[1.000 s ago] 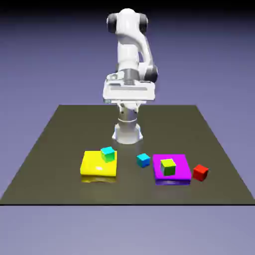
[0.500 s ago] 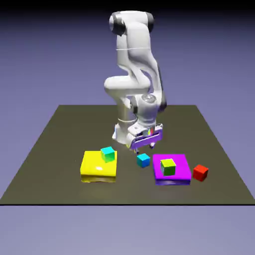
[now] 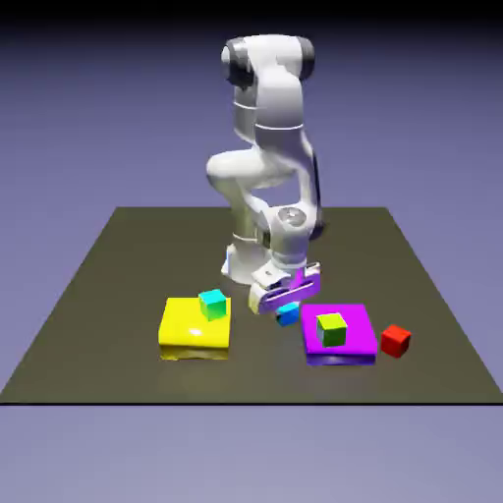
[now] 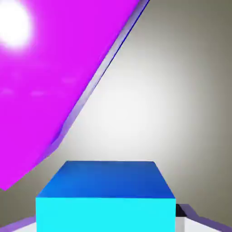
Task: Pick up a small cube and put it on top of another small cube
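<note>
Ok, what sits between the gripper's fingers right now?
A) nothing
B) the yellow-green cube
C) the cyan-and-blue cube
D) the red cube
C: the hand view shows the cyan-and-blue cube filling the space between the finger tips at the bottom edge.

Bare tabletop (image 3: pixel 339 280) beyond the purple block (image 3: pixel 359 334); that block close beside the end effector (image 3: pixel 287 307).

A simulated robot scene: rendered arm (image 3: pixel 280 128), dark tabletop (image 3: pixel 108 285), plain blue-violet backdrop.
</note>
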